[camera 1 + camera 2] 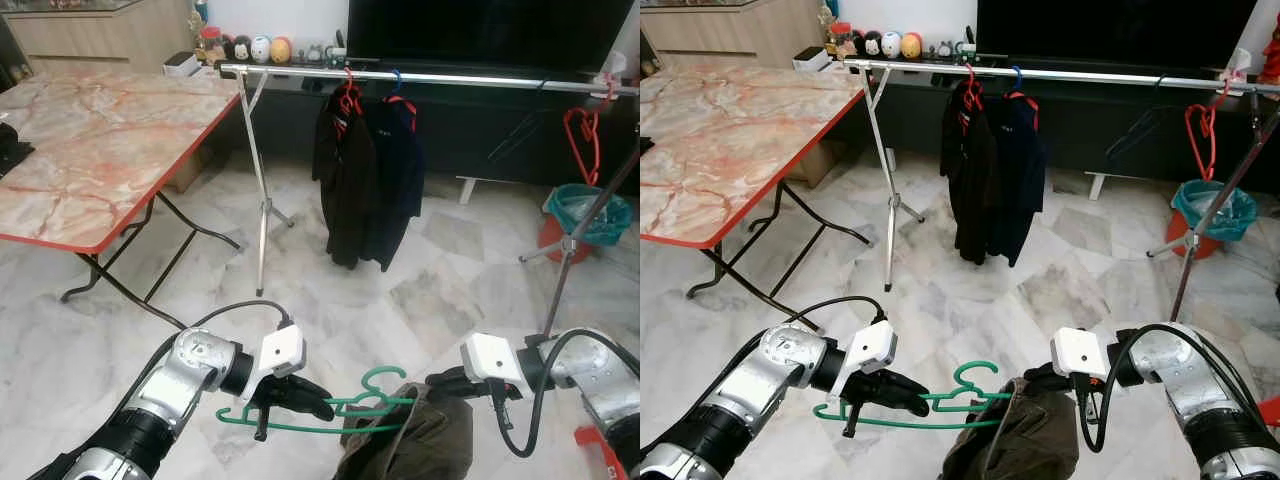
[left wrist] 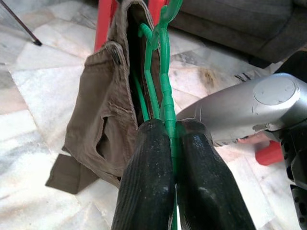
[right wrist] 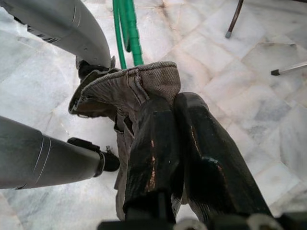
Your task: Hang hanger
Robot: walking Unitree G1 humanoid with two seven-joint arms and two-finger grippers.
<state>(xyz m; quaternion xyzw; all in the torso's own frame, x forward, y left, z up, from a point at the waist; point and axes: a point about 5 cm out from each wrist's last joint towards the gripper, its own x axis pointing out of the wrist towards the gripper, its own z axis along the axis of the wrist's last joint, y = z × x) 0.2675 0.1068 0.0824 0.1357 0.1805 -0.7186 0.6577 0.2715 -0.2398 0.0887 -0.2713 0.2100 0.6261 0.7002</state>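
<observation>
A green plastic hanger (image 1: 340,408) hangs low in front of me, with my left gripper (image 1: 318,402) shut on its left arm; in the left wrist view the fingers (image 2: 148,172) pinch the green bar. A brown garment (image 1: 420,440) is draped on the hanger's right side. My right gripper (image 1: 440,383) is shut on its waistband, and in the right wrist view the cloth (image 3: 134,88) is bunched at the fingertips. The silver clothes rail (image 1: 430,76) runs across the far side, bearing two dark garments (image 1: 365,180) and an empty red hanger (image 1: 583,135).
A marble-topped folding table (image 1: 100,150) with a red edge stands at the left. The rail's tripod leg (image 1: 262,200) is beside it, and another leg (image 1: 590,215) crosses a teal bin (image 1: 585,205) at the right. A red object (image 1: 600,450) lies by my right arm.
</observation>
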